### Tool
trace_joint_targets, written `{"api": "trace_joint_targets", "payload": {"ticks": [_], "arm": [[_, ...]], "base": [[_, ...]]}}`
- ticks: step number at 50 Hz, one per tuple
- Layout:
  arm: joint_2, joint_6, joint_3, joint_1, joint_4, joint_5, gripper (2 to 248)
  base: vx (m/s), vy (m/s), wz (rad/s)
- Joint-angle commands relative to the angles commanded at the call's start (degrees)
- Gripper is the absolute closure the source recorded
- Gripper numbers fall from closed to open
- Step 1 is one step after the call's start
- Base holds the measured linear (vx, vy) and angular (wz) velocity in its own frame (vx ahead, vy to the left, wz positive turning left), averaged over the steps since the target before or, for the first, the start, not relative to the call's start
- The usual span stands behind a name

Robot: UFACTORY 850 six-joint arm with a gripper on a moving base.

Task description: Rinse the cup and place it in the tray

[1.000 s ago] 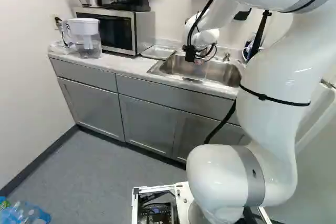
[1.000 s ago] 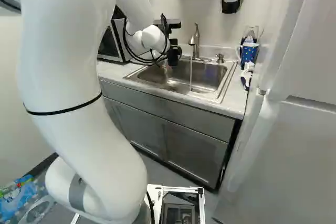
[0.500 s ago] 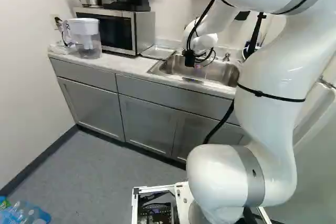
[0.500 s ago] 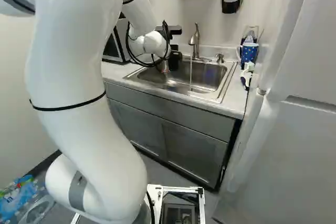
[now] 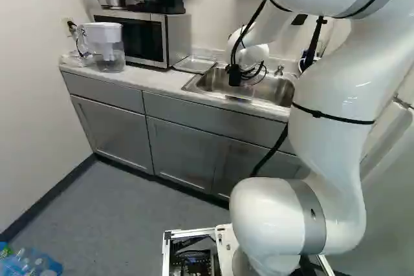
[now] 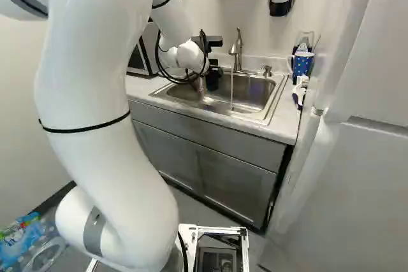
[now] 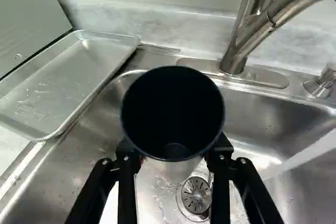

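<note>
Over the sink point(image 6: 260, 118) in the right base view is my gripper point(image 6: 213, 79), low near the basin's far left part. In the wrist view the gripper point(image 7: 173, 167) is shut on the cup point(image 7: 173, 111), a finger on either side. The cup's dark open mouth faces the camera, and a bit of its silvery outside shows below the rim. Water point(image 7: 310, 153) runs from the faucet point(image 7: 244, 35) to one side of the cup, apart from it. The metal tray point(image 7: 68, 80) lies on the counter beside the sink, with wet spots on it.
The microwave point(image 5: 139, 37) stands beside the tray, with a pitcher point(image 5: 108, 50) farther left. A soap pump point(image 7: 321, 83) rises behind the basin. At the counter's right end stands a blue mug point(image 6: 302, 65), close to a large white door point(image 6: 357, 176).
The arm has reached forward and down, bringing the gripper, with the cup in it, lower over the basin. The base has not moved, and water still runs.
</note>
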Motion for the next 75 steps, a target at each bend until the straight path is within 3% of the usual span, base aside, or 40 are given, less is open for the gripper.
{"api": "trace_joint_targets", "payload": {"ticks": [29, 75], "arm": [[4.1, 0.0, 4.6, -3.5, 0.0, 0.0, 124], [4.8, 0.0, 5.4, -9.2, 0.0, 0.0, 124]], "base": [[0.000, 0.000, 0.000], [0.000, 0.000, 0.000]]}}
